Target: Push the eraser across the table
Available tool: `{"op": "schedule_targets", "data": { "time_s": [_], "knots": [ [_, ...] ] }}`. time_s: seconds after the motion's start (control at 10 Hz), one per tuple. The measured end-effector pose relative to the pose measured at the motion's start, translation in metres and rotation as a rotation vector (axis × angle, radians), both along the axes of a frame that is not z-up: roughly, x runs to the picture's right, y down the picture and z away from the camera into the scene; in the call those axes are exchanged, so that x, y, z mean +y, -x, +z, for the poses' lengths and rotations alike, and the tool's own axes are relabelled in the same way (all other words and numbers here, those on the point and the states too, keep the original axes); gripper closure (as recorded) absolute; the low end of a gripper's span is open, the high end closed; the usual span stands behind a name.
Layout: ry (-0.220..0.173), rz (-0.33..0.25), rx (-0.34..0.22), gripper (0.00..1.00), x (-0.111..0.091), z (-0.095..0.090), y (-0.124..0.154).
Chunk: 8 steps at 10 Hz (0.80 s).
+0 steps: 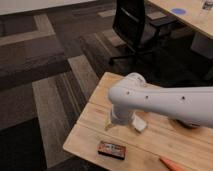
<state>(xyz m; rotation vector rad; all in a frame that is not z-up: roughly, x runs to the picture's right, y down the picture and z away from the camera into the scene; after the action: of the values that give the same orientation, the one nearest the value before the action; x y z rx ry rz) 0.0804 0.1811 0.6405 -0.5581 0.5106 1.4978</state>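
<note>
The eraser [111,149] is lying flat near the front edge of the table [95,112], with its orange-red label facing up. It is sitting close to the table's rounded corner. Nothing is touching it.

Just behind the eraser, the gripper [111,123] is hanging well above the wood, apart from the eraser. It is partly hiding under the arm, so I cannot tell whether it is spread apart or pressed together.

The big white arm [165,102] is reaching in from the right side, lying almost level above the table. It is bending down at a round joint [127,92] and pointing at the tabletop.

A small white block [139,124] is lying on the wood. Something orange [172,164], maybe a pen, is poking in at the front edge. A black chair [132,25] is standing on the carpet behind the table.
</note>
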Motion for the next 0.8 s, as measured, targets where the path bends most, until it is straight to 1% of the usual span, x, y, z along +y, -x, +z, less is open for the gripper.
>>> {"op": "schedule_targets", "data": {
  "time_s": [0.1, 0.3, 0.4, 0.6, 0.8],
  "knots": [
    [-0.005, -0.009, 0.0, 0.35, 0.003, -0.001, -0.007],
    [-0.017, -0.016, -0.027, 0.35, 0.016, 0.001, -0.028],
    [-0.006, -0.021, -0.034, 0.35, 0.026, 0.003, -0.041],
    [0.043, -0.028, -0.041, 0.35, 0.053, 0.01, -0.061],
    [0.078, -0.036, -0.022, 0.35, 0.071, 0.012, -0.076]
  ]
}}
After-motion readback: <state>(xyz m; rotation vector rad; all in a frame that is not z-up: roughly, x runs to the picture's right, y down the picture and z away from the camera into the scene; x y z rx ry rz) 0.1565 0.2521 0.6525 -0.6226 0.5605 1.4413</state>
